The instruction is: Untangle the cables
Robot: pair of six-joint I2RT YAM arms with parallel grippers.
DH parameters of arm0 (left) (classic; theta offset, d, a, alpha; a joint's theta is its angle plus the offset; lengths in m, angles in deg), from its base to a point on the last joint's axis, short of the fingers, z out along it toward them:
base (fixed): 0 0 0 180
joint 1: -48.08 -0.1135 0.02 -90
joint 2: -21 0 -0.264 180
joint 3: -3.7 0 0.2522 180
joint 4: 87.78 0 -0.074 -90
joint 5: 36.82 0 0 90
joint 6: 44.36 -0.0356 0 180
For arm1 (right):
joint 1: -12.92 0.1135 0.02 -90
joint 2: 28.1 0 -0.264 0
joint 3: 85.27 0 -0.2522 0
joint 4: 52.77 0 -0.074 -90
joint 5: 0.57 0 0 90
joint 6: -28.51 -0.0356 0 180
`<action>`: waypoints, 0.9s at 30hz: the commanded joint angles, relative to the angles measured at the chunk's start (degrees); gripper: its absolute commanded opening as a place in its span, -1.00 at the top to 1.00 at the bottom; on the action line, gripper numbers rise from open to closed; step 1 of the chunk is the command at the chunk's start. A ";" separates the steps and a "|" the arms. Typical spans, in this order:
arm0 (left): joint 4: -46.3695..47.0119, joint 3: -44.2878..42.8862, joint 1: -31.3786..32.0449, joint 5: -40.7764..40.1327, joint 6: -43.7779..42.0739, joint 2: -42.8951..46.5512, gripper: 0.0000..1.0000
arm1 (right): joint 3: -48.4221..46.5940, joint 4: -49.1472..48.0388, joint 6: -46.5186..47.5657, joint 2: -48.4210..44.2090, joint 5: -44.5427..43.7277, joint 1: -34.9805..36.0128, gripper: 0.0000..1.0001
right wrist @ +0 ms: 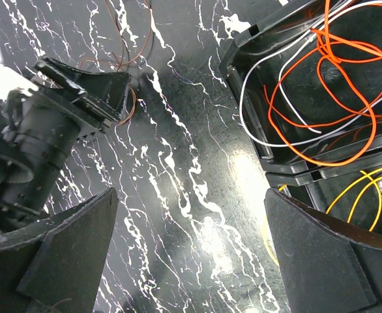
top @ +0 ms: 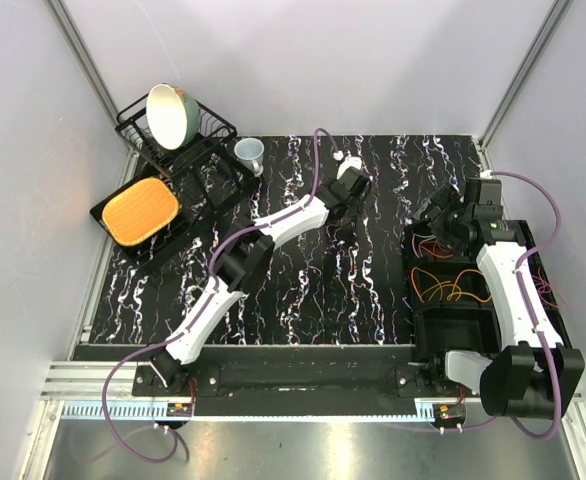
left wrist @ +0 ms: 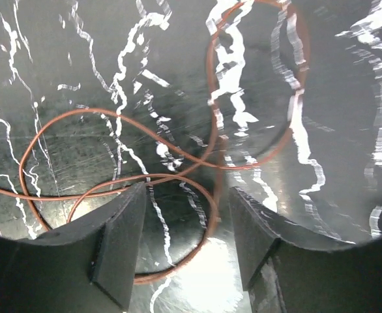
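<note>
Copper-brown wire (left wrist: 208,78) lies loose on the black marbled table (top: 303,290), out in the middle and well apart from the tray (top: 463,325) on the right. My left gripper (left wrist: 186,195) hangs right over it, fingers about half open with nothing pinched. One loop curls through the gap between them and runs under the left finger. The strands cross just ahead of the fingertips, and a second loop stands beyond, up and to the right. The wire sprawls mostly side to side across the wrist view, so I reckon closing where the strands cross would catch two at once; the single strand in the gap looks the safer bite.

My right gripper (right wrist: 191,195) is spread wide and empty, over bare table just beside the tray's left wall. The orange cables (right wrist: 334,60) lie knotted in one compartment, with yellow (right wrist: 360,186) in the next. So the left arm is far nearer the brown wire.

Room is good: open table toward me and to the left, with the cup (top: 250,153) and rack far off at the back corner.
</note>
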 commanded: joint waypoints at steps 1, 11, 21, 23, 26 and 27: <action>-1.87 -4.89 0.63 4.28 2.11 -2.03 -0.09 | -0.43 -2.65 0.40 1.13 1.63 0.50 -0.99; -6.80 -4.91 0.80 5.35 4.49 -4.32 0.69 | -0.69 -3.00 0.22 2.19 2.33 0.68 -0.99; -7.94 -1.57 0.71 4.98 3.70 1.99 1.00 | -1.40 -3.09 0.13 2.63 3.12 0.76 -1.00; -7.85 0.01 0.10 6.92 3.26 6.55 1.00 | -1.92 -3.26 0.31 2.45 4.78 0.85 -0.99; -6.45 3.26 -3.40 15.51 4.75 11.83 1.00 | -2.19 -4.58 -0.21 1.22 8.12 0.94 -1.00; -6.18 3.88 -4.72 18.50 5.45 15.07 1.00 | -2.19 -5.45 -0.65 0.61 9.00 0.94 -0.99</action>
